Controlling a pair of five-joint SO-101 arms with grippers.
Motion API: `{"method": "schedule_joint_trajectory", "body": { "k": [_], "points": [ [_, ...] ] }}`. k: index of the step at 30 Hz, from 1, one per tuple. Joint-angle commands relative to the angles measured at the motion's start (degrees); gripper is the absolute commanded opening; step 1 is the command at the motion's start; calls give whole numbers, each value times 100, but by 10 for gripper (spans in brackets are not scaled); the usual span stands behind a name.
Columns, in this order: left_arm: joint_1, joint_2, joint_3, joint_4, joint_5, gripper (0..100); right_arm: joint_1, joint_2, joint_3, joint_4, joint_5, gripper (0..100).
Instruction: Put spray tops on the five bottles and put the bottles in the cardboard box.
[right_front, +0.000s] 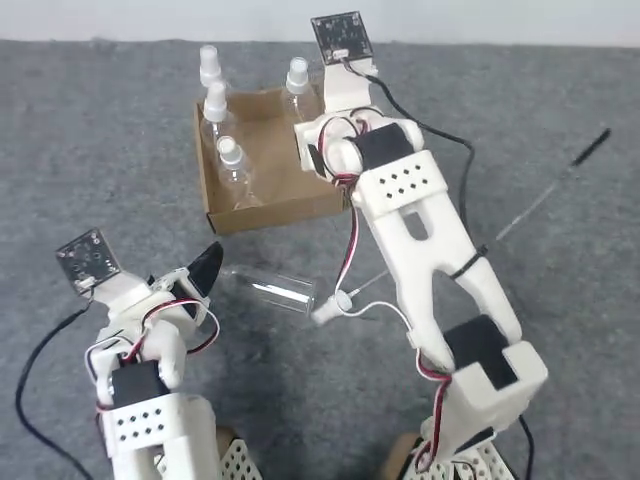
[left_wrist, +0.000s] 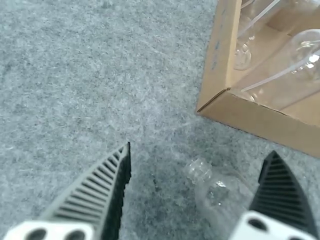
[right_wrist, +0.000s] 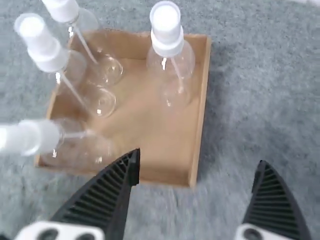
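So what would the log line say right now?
cardboard box: four capped bottles inside | fifth bottle: lying uncapped outside | spray top: loose beside it | left gripper: open by fifth bottle | right gripper: open by box

The left arm (right_front: 150, 400) is bent up short and sits low and close in. The left hand (left_wrist: 200, 150) points down, and its two black fingers (left_wrist: 112, 185) are spread wide apart. The right arm (right_front: 430, 240) is stretched out long, far ahead. The right hand (right_wrist: 198, 156) hangs up high and tips down, its fingers also wide apart.
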Motion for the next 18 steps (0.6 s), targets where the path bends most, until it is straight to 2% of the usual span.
{"method": "schedule_joint_trajectory", "body": {
  "k": [1,8,13,18],
  "points": [
    [9,-70,-48,-193,-9,378,-207,-602,-255,576,-53,304],
    [-26,-70,-48,-193,-9,378,-488,-919,-255,1270,26,304],
    [-26,-70,-48,-193,-9,378,-734,-1112,-255,1824,879,304],
    [-35,-70,-48,-193,-9,378,-1024,-1138,-255,2396,1196,304]
  ]
}}
